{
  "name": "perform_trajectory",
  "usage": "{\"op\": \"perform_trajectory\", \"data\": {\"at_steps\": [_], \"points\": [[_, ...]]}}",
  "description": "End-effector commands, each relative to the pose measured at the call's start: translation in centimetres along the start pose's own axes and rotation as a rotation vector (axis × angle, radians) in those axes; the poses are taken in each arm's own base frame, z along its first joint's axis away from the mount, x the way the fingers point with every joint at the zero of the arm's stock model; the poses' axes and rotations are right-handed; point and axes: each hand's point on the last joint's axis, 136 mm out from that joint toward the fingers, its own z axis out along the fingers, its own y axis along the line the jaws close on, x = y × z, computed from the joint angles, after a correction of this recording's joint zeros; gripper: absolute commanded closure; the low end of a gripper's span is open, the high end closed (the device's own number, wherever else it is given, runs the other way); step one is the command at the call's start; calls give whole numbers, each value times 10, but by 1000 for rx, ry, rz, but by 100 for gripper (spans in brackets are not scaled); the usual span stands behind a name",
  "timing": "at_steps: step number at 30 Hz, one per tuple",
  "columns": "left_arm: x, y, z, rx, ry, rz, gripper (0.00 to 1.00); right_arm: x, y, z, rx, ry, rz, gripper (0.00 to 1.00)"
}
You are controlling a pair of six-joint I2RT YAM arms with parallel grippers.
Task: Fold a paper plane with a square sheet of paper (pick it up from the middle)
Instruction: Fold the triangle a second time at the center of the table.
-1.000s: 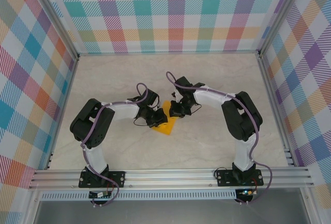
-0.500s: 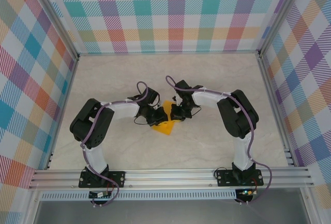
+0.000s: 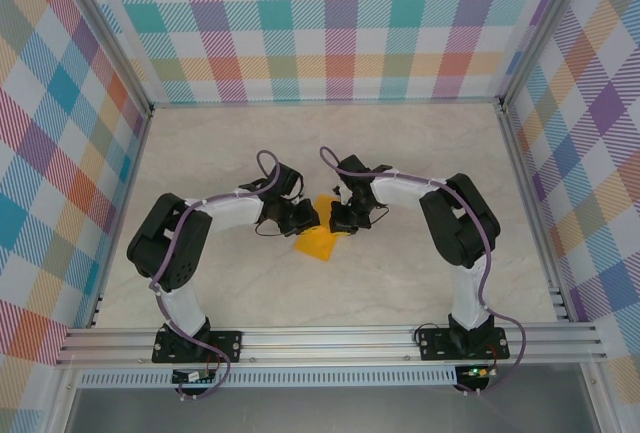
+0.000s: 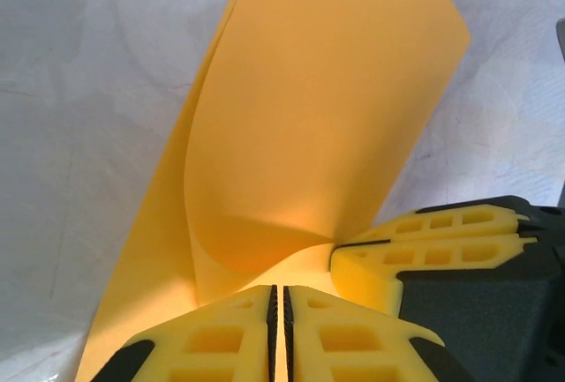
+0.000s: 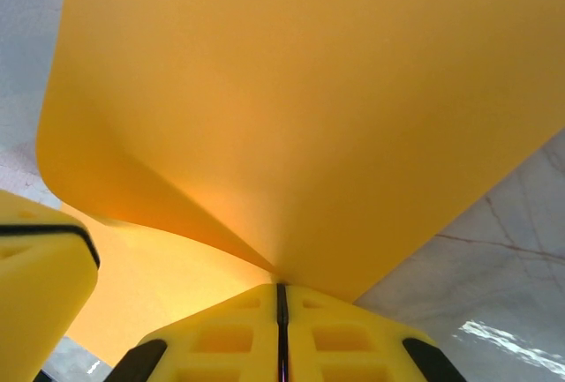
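Note:
The square sheet of paper [image 3: 320,244] is orange-yellow and lies mid-table, bent up into a loose curl between the two grippers. My left gripper [image 3: 303,219] sits at its left side. In the left wrist view the sheet [image 4: 327,117] rises as a curved flap above my left gripper [image 4: 278,298], whose jaws are slightly open. My right gripper [image 3: 340,219] sits at the sheet's right side. In the right wrist view the sheet [image 5: 309,108] fans out from my right gripper [image 5: 281,292], which is shut on a pinched crease.
The pale marble-patterned table [image 3: 420,153] is ringed by plaid walls [image 3: 330,33] on three sides. An aluminium rail [image 3: 330,338] runs along the near edge, carrying both arm bases. The two grippers stand close together, tips nearly touching.
My left gripper has shifted a little away from the near edge, so more of the sheet's near corner shows. The right gripper has lowered slightly and stays shut.

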Motion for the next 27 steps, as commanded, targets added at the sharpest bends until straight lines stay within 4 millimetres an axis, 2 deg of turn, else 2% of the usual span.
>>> {"op": "perform_trajectory", "data": {"at_steps": [1, 7, 10, 16, 22, 25, 27], "points": [[-10, 10, 4, -39, -11, 10, 87, 20, -42, 20, 158, 67, 29, 91], [-7, 37, 9, -162, 1, -11, 87, 23, -46, 21, 173, 74, 34, 91], [-9, 41, 7, -191, -7, 18, 87, 23, -48, 22, 178, 73, 38, 92], [-26, 28, -11, -205, -81, 98, 86, 23, -50, 22, 186, 74, 41, 92], [-39, 32, -16, -246, -126, 118, 85, 24, -51, 23, 190, 77, 42, 92], [-42, 18, -20, -193, -140, 139, 83, 24, -50, 23, 185, 77, 44, 92], [-43, 1, -29, -125, -165, 161, 82, 23, -49, 22, 185, 77, 43, 92]]}}
